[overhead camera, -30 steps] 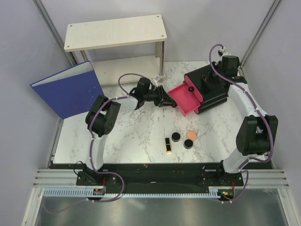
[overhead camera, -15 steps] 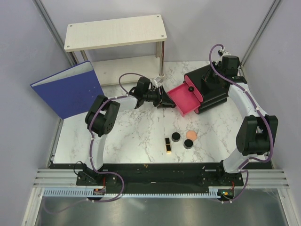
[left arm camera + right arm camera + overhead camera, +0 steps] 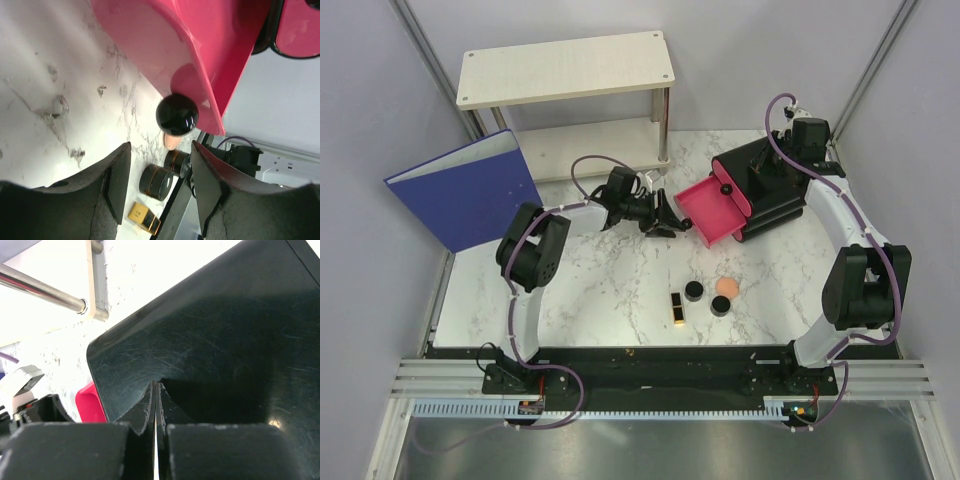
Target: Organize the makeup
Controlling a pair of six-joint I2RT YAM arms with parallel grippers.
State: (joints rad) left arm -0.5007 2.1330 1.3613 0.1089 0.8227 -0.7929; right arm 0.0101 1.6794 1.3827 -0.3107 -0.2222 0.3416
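Observation:
The black-and-gold lipstick (image 3: pixel 676 308), two round black jars (image 3: pixel 694 291) (image 3: pixel 720 306) and the peach puff (image 3: pixel 727 287) lie on the marble in front of the organizer (image 3: pixel 775 205). Its pink drawer (image 3: pixel 713 208) is pulled out. The peach tubes are out of view. My left gripper (image 3: pixel 667 216) is open and empty, just left of the drawer. In the left wrist view the drawer's black knob (image 3: pixel 176 115) sits just beyond the open gripper (image 3: pixel 160 150), apart from it, with a jar (image 3: pixel 156 182) and the lipstick (image 3: pixel 144 217) beyond. My right gripper (image 3: pixel 156 386) is shut, its tips resting on the organizer's top (image 3: pixel 210 340).
A blue binder (image 3: pixel 465 190) leans at the left. A wooden shelf (image 3: pixel 565 68) stands at the back, its metal post (image 3: pixel 663 125) close behind the left gripper. The organizer fills the back right corner.
My left gripper has drawn back a little to the left, away from the pink drawer's front. The drawer has come out slightly further; the makeup and the right arm have not moved.

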